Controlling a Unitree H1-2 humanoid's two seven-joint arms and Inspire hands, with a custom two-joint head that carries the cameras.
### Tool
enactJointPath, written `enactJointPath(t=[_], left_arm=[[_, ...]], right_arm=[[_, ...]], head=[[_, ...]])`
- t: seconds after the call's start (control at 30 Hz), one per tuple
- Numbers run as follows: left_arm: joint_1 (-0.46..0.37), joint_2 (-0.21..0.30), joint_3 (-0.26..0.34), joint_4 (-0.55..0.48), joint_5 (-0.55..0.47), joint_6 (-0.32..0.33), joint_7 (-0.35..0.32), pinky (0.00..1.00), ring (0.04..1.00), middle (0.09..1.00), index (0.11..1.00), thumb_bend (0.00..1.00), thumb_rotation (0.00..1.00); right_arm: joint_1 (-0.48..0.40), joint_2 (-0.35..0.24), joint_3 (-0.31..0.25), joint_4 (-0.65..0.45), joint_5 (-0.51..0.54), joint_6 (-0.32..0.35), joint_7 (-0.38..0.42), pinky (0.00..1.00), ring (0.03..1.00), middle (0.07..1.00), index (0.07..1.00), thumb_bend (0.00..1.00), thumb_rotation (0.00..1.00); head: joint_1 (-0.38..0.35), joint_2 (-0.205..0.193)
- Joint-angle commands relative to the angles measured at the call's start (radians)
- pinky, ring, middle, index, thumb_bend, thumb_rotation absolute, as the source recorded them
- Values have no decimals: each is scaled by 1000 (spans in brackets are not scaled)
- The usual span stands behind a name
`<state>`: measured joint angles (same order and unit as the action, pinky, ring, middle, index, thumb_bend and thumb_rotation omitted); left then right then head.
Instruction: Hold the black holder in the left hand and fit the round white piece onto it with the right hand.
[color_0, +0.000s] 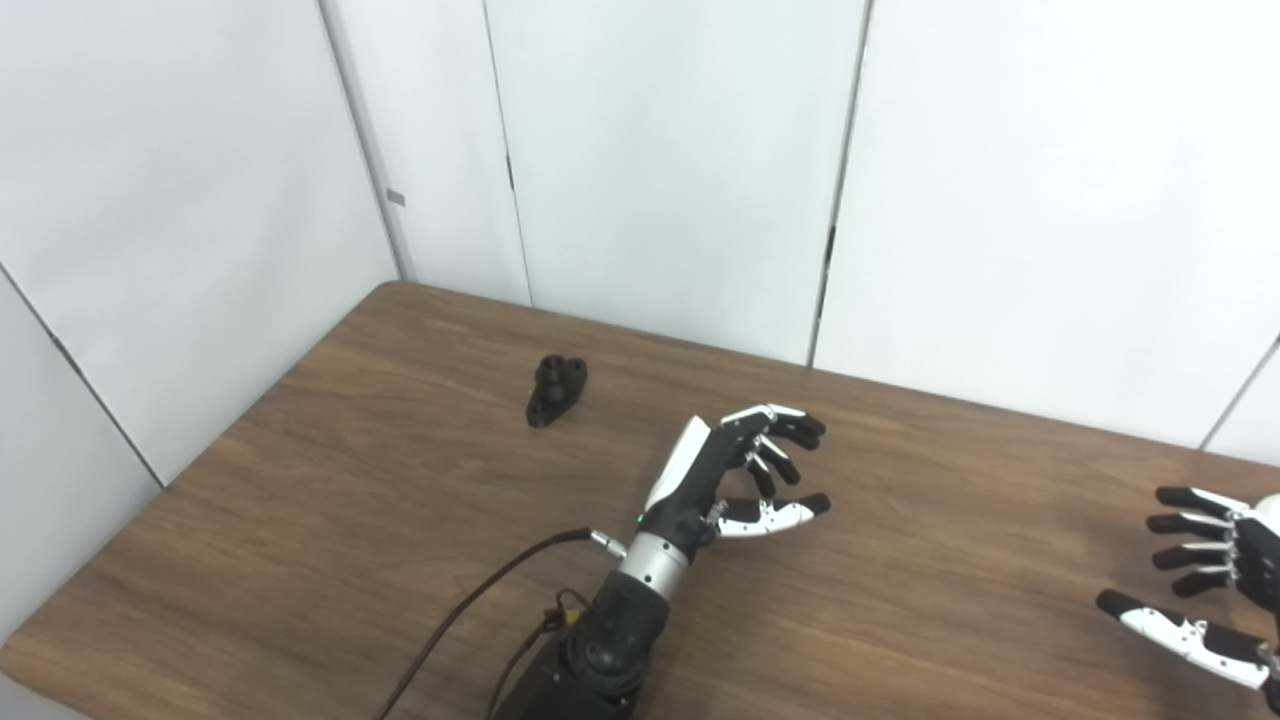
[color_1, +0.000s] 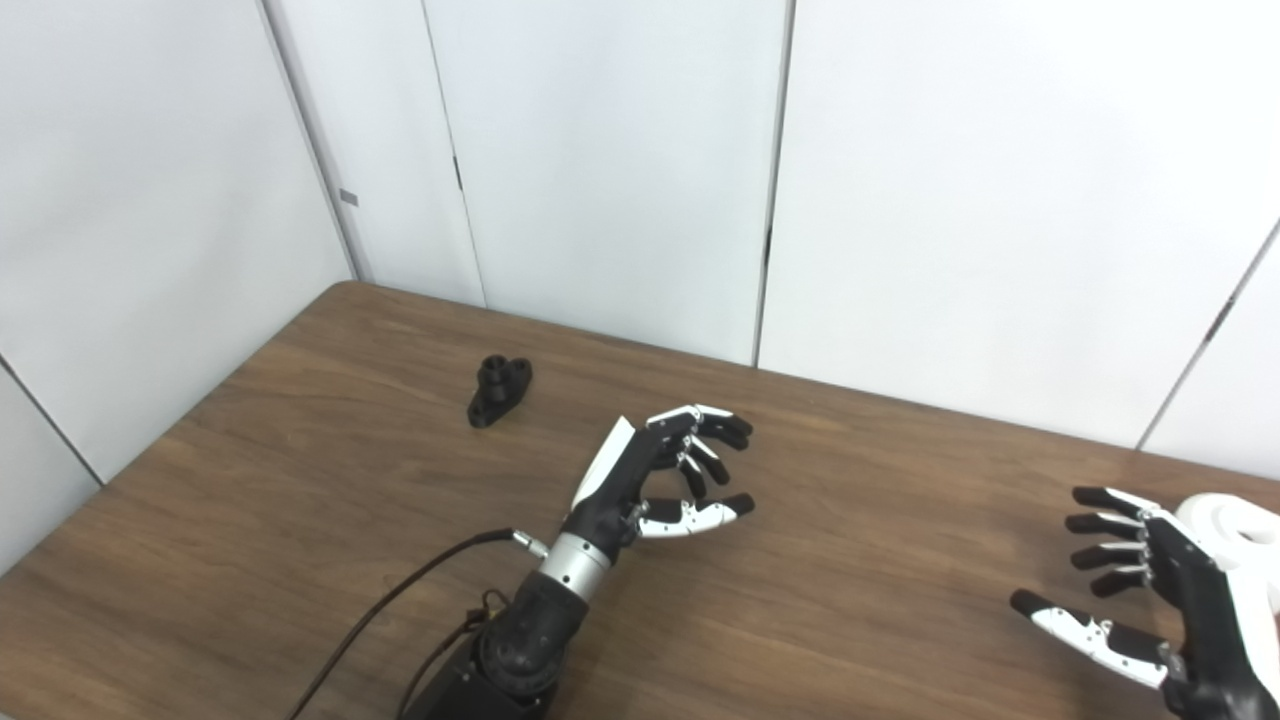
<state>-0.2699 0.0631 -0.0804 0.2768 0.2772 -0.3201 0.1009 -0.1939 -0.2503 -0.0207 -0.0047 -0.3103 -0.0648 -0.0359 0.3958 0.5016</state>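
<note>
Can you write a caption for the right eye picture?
Both open hands, left and right, wait; black holder sits untouched.

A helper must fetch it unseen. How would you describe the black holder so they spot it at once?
Start at the brown wooden table and look to its far left corner near the white wall panels. The black holder lies there alone, beyond the open left hand. It is the only small black part lying loose on the wood.

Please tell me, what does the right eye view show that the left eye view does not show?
Only the right eye view shows the round white piece, behind the right hand at the picture's right edge. The left eye view alone shows the table's near left corner; it cuts that hand off. Both show the black holder lying alone on the table, and the left hand open, fingers apart, holding nothing.
</note>
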Motion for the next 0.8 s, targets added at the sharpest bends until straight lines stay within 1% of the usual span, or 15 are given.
enactJointPath(t=[0.0, 0.1, 0.23, 0.3, 0.33, 0.4, 0.53, 0.63, 0.7, 0.77], left_arm=[[-25, 19, 12, -38, -10, -29, 3, 411, 539, 645, 646, 677, 0], [-29, 37, 21, -50, -5, -48, 10, 462, 584, 651, 635, 645, 0], [-32, 57, 33, -80, 78, -37, 59, 468, 602, 656, 631, 622, 19], [-32, 66, 37, -98, 96, -33, 67, 477, 612, 669, 641, 651, 7], [-33, 80, 36, -108, 116, -24, 67, 478, 613, 672, 643, 657, 7], [-34, 100, 30, -124, 158, -1, 63, 464, 614, 680, 667, 689, 93], [-43, 132, 33, -133, 228, 24, 78, 487, 639, 697, 678, 734, 152], [-48, 139, 50, -136, 255, 34, 110, 506, 649, 700, 672, 749, 162], [-54, 144, 65, -135, 284, 41, 147, 522, 662, 704, 670, 743, 161], [-59, 149, 82, -138, 303, 58, 172, 555, 679, 712, 667, 738, 167]], right_arm=[[-33, -8, -4, -39, -8, -22, -12, 437, 559, 654, 711, 619, 39], [-31, -8, -4, -52, -11, -1, -8, 442, 562, 657, 715, 617, 34], [-31, -11, -8, -51, -3, -7, -8, 445, 563, 659, 717, 616, 2], [-32, -13, -10, -49, 2, -11, -8, 447, 565, 660, 715, 617, 9], [-34, -14, -13, -45, 7, -15, -9, 447, 565, 660, 715, 617, 12], [-36, -16, -18, -40, 12, -20, -11, 446, 563, 658, 712, 616, 2], [-34, -18, -21, -56, 17, 3, 0, 449, 568, 659, 708, 620, 0], [-32, -22, -19, -51, 18, -11, 0, 443, 562, 655, 707, 622, 0], [-31, -23, -16, -49, 12, -14, 0, 442, 559, 654, 707, 624, 0], [-31, -23, -13, -50, 8, -14, 0, 443, 559, 655, 708, 623, 0]], head=[[2, 0], [8, -2], [13, -2], [13, -2], [13, -1], [13, -1], [13, -1], [14, -1], [15, -1], [18, -1]])
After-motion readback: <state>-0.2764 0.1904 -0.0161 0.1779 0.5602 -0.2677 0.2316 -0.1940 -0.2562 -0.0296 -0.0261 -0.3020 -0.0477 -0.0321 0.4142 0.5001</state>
